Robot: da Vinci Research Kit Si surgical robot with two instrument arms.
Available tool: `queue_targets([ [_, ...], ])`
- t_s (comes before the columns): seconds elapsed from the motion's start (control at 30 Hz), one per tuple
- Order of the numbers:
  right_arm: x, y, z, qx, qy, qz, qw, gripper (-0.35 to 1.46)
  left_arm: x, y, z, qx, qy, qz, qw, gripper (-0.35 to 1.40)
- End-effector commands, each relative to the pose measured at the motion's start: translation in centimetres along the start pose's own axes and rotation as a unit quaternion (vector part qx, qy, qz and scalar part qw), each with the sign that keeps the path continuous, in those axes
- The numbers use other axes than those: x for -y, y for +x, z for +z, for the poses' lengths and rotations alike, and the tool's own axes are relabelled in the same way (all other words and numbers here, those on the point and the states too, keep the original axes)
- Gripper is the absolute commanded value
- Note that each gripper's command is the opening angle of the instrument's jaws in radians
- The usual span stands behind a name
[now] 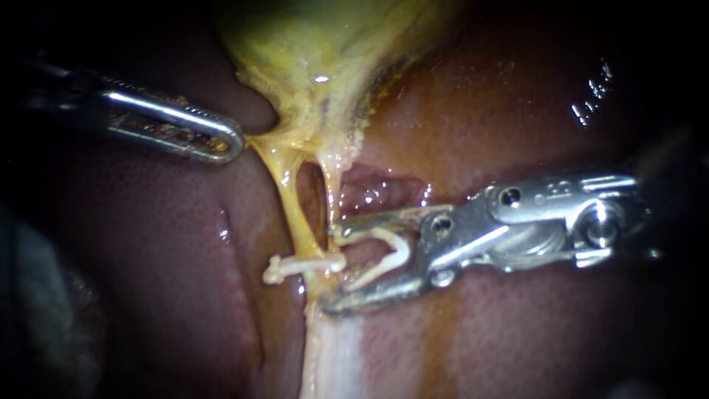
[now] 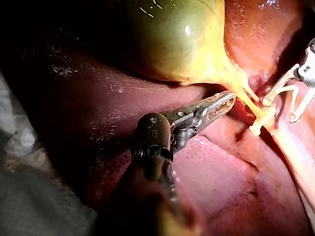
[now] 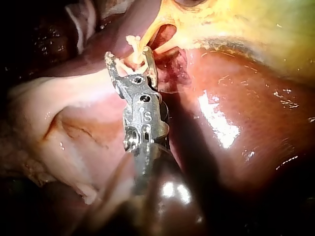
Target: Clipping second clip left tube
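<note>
Left tube [image 1: 294, 214] runs from the gallbladder [image 1: 317, 44] at twelve o'clock down toward six, drawn taut over the liver [image 1: 517, 96]. And that tension looks deliberate. The left instrument [image 1: 229, 140] comes in from nine o'clock, its claw pinching the yellow tissue [image 1: 262, 140] at the gallbladder's neck and drawing it toward nine. My read is that this spreads the tubes apart and opens a window between them.

The fastened clip [image 1: 299, 267] lies straight across the left tube, low on it, toward seven o'clock of centre. The right instrument [image 1: 338, 264] reaches in from three o'clock. Its claw is spread wide yet cradles the loaded clip [image 1: 395, 247], an open white V touching both halves. The tips sit just beside the left tube on its three o'clock side, not yet around it. The upper tip is close to the right tube [image 1: 332, 185]; whether they touch, I cannot tell. That is a risk, because a bite here could catch the wrong tube.

The count:
- Instruments: two.
- Tubes: two.
- Clips: two, one fastened and one waiting.
- Gallbladder: one.
- Liver: one.
</note>
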Motion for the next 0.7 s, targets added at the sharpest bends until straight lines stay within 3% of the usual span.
queue_targets([
  [0.03, -0.02, -0.01, 0.02, 0.000, 0.003, 0.000, 1.0000, 0.46, 0.00, 0.00, 0.00, 0.000, 0.000, 0.000, 1.0000, -0.35],
  [0.17, -0.13, -0.05, 0.12, 0.003, 0.013, 0.005, 0.9999, 0.45, 0.00, -0.01, 0.01, 0.000, 0.001, 0.000, 1.0000, -0.35],
  [0.33, -0.25, -0.17, 0.22, -0.004, -0.014, 0.014, 0.9998, 0.46, 0.00, -0.01, 0.02, 0.000, 0.001, 0.000, 1.0000, -0.35],
  [0.5, -0.36, -0.29, 0.25, -0.004, -0.017, 0.018, 0.9997, 0.46, 0.00, -0.01, 0.02, 0.000, 0.001, 0.000, 1.0000, -0.35],
  [0.7, -0.42, -0.27, 0.31, -0.016, -0.016, 0.028, 0.9994, 0.47, 0.00, -0.01, 0.03, -0.001, 0.001, 0.000, 1.0000, -0.35],
])
